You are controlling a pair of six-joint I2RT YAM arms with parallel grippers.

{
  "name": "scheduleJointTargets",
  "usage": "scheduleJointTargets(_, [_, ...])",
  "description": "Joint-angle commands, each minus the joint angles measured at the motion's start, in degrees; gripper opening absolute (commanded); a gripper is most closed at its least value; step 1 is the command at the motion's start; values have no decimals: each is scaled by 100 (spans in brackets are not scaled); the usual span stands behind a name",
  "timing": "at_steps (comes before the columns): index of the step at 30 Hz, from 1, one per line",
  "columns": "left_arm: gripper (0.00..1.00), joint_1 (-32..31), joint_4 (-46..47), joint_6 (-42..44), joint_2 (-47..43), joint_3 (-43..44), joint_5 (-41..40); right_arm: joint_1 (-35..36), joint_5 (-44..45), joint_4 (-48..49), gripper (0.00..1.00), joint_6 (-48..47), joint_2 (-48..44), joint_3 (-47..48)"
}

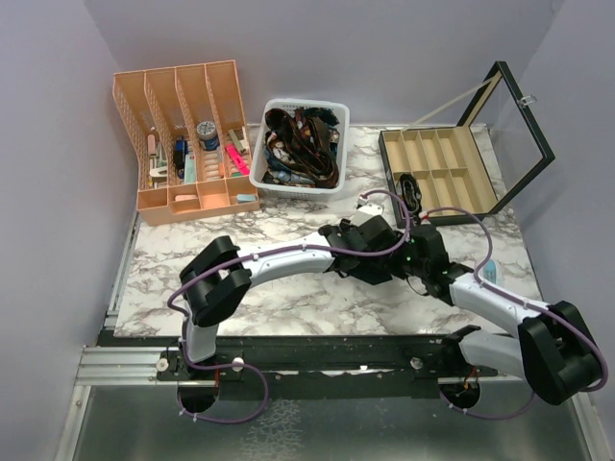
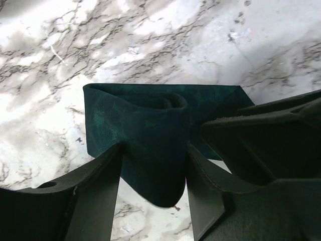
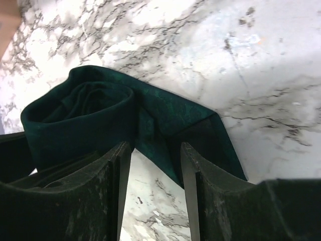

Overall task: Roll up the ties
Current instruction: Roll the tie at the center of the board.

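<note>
Checking the left gripper point(image 2: 155, 150) first: fingers parted, tie point(image 2: 140, 113) fabric sagging across the gap; I cannot tell whether they bite it. On the right gripper point(image 3: 154, 150) the fingers are released, with bare table point(image 3: 261, 60) showing between them. The tie lies loosely rolled just past both sets of tips, tail trailing free. Risk, in my judgement: the slack coil may spring apart unsupported, or snag a withdrawing finger. More ties point(image 1: 300, 144) wait in the far basket point(image 1: 288, 188).
</note>
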Motion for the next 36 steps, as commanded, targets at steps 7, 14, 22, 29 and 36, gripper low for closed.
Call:
scheduleJointTargets(7, [61, 158, 1140, 420, -741, -386, 1143, -327, 1102, -1629, 52, -116, -788, 244])
scheduleJointTargets(14, [63, 287, 1647, 373, -1012, -627, 1660, -567, 660, -1836, 61, -517, -1063, 585])
scheduleJointTargets(22, [74, 897, 2381, 42, -2446, -1901, 1467, -571, -1348, -921, 82, -868, -906, 746])
scheduleJointTargets(29, [77, 1351, 2534, -38, -2989, -2459, 1801, -558, -2045, -869, 87, -1134, -277, 1215])
scheduleJointTargets(36, [77, 1664, 2536, -254, -2889, -2750, 1963, -537, -2331, -1173, 90, -1480, 569, 1670])
